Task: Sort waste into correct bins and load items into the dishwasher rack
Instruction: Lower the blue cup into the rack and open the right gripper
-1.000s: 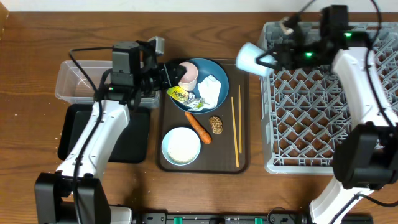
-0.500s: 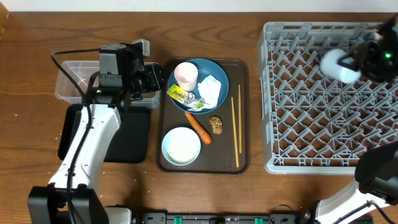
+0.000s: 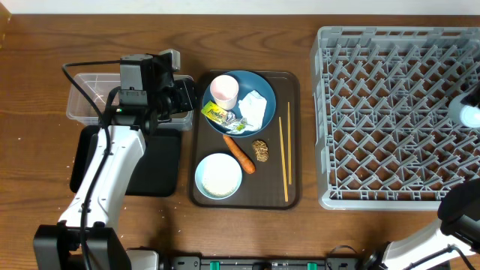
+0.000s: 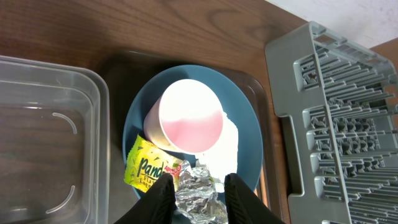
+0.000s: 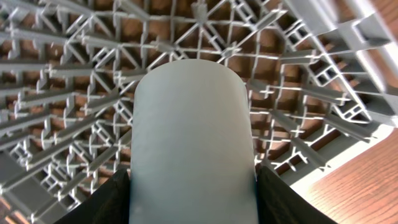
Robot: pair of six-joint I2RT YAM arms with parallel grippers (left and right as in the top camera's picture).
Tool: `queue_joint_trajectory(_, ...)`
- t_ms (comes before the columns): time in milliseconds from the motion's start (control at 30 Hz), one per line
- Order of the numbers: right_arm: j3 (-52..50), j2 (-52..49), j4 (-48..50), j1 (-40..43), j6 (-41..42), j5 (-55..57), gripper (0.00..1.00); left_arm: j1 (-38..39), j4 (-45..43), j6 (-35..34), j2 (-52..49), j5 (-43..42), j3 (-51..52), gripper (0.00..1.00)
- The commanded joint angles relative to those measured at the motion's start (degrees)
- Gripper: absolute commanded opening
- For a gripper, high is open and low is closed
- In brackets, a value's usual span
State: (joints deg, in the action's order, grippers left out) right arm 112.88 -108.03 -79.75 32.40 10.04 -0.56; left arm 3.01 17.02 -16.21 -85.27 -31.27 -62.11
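Small light-blue cup (image 3: pixel 471 114), overhead: it's now crossed the grey pegged dishwasher rack (image 3: pixel 390 112) to the table's right edge. Left wrist: left gripper (image 4: pixel 196 186) partly open over the yellow-green wrapper (image 4: pixel 146 165). Right wrist: right gripper (image 5: pixel 193 208) clamps that cup, so racking looks close.

Right edge: small light-blue cup (image 5: pixel 193 143) aloft over large grey pegged dishwasher rack (image 3: pixel 390 112). Small pale-pink cup (image 4: pixel 189 115) upright in dark-blue round bowl (image 3: pixel 257 81), beside crumpled white napkin (image 3: pixel 255 109) and yellow-green wrapper (image 4: pixel 149 168).
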Motion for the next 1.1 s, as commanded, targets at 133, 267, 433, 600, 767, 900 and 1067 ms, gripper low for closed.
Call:
queue_joint_trajectory(133,1.01,-3.19,4.24,1.07,2.36,3.34,0.2,-0.2,0.33,1.18,1.16,0.5,-0.81,0.28)
queue_joint_trajectory(267,1.01,-5.38,7.19,1.27,2.34,3.58,0.2,-0.2,0.33,1.18,1.16,0.5,-0.81,0.28)
queue_joint_trajectory(433,1.01,-8.11,8.13,1.73,2.36,3.8,0.21,-0.2,0.33,1.18,1.16,0.52,-0.81,0.28)
queue_joint_trajectory(600,1.01,-10.47,7.08,2.45,2.34,3.78,0.22,-0.2,0.31,1.18,1.16,0.52,-0.81,0.28)
queue_joint_trajectory(767,1.01,-12.92,8.44,2.89,2.32,4.68,0.39,-0.2,0.31,1.18,1.16,0.52,-0.81,0.28)
queue_joint_trajectory(900,1.01,-14.25,9.44,3.1,1.9,4.85,0.57,-0.2,0.31,1.18,1.16,0.5,-0.81,0.28)
queue_joint_trajectory(1067,1.42,-13.73,11.89,3.1,1.92,4.5,0.75,-0.2,0.31,1.18,1.16,0.5,-0.81,0.29)
